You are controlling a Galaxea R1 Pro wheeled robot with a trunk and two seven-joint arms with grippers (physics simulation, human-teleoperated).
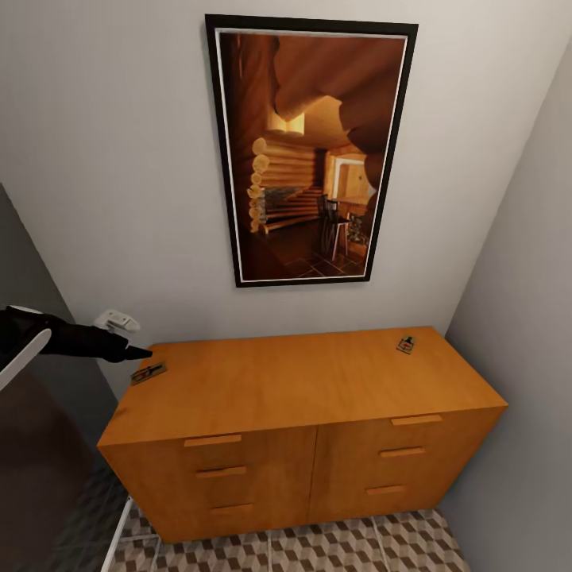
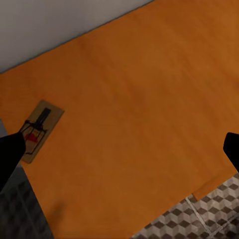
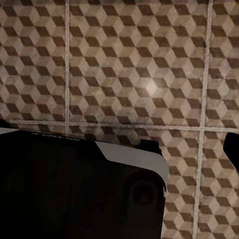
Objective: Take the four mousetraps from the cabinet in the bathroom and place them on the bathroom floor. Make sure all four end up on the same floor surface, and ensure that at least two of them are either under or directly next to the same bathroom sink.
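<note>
The low orange-brown cabinet (image 1: 294,381) stands against the wall, drawers shut. One mousetrap (image 1: 148,372) lies on its top at the left end, and another mousetrap (image 1: 406,344) lies near the back right corner. My left gripper (image 1: 131,349) hovers just above and behind the left trap. In the left wrist view that mousetrap (image 2: 39,130) sits beside one dark finger (image 2: 10,154), and the left gripper (image 2: 119,154) is open and holds nothing. My right gripper (image 3: 119,144) is open and hangs over the cube-patterned bathroom floor (image 3: 139,64).
A framed picture (image 1: 310,151) hangs above the cabinet. A side wall (image 1: 524,302) closes in at the cabinet's right end. A dark panel (image 1: 32,445) stands to the left, with a small white fixture (image 1: 117,321) on the wall. Patterned floor (image 1: 318,548) shows in front.
</note>
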